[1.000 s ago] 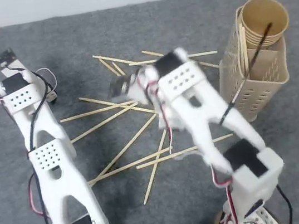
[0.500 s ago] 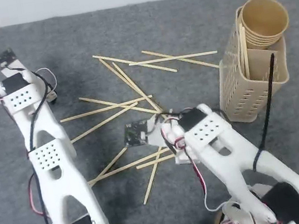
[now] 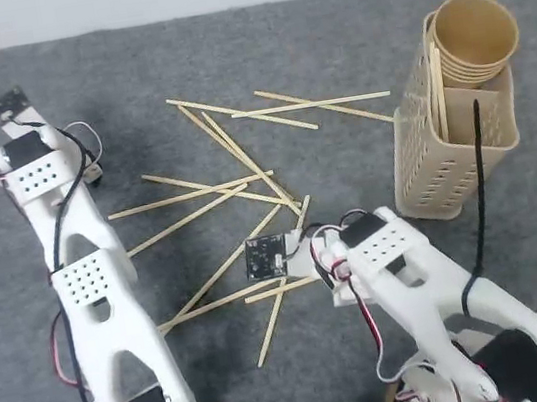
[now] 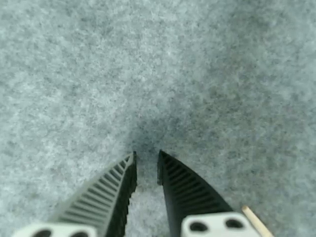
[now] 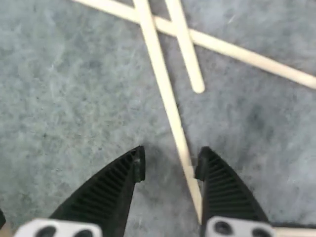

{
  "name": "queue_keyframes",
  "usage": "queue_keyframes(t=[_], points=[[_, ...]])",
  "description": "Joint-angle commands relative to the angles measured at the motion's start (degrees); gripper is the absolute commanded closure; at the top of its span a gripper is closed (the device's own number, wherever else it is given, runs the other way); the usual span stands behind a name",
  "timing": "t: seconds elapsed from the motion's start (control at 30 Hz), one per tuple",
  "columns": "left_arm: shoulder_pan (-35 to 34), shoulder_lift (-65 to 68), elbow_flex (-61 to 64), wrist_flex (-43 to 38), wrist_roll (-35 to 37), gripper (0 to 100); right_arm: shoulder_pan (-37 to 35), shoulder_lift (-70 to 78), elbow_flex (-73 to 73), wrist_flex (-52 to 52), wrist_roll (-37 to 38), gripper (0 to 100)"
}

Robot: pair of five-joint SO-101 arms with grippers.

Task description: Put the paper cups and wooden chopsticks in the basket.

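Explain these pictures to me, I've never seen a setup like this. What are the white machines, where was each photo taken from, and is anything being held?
These are two small white robot arms standing side by side on a grey carpet. The wide picture comes from a fixed camera looking down on both. The other two come from little cameras on each arm's wrist, so the dark ridged prongs there are that arm's own pincer.

Wooden chopsticks lie scattered on the carpet. At the right stands a beige basket with stacked paper cups and a few chopsticks already in it.

The left gripper is over bare carpet, open only by a narrow gap, holding nothing. The right gripper is low over the pile, open, with one chopstick lying between its fingers, not yet gripped.
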Motion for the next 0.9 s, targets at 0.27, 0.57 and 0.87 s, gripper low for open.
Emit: queue_keyframes(t=[0.27, 0.57, 0.87], points=[[0.0, -0.6, -2.2, 1.4, 0.2, 92, 7.3, 3.9, -4.9, -3.3, 1.2, 82.4], [0.1, -0.6, -2.2, 1.4, 0.2, 92, 6.4, 14.2, -12.8, 1.5, 4.9, 90.4], [0.2, -0.6, -2.2, 1.4, 0.2, 92, 5.8, 15.8, -18.6, 11.5, 9.0, 99.0]])
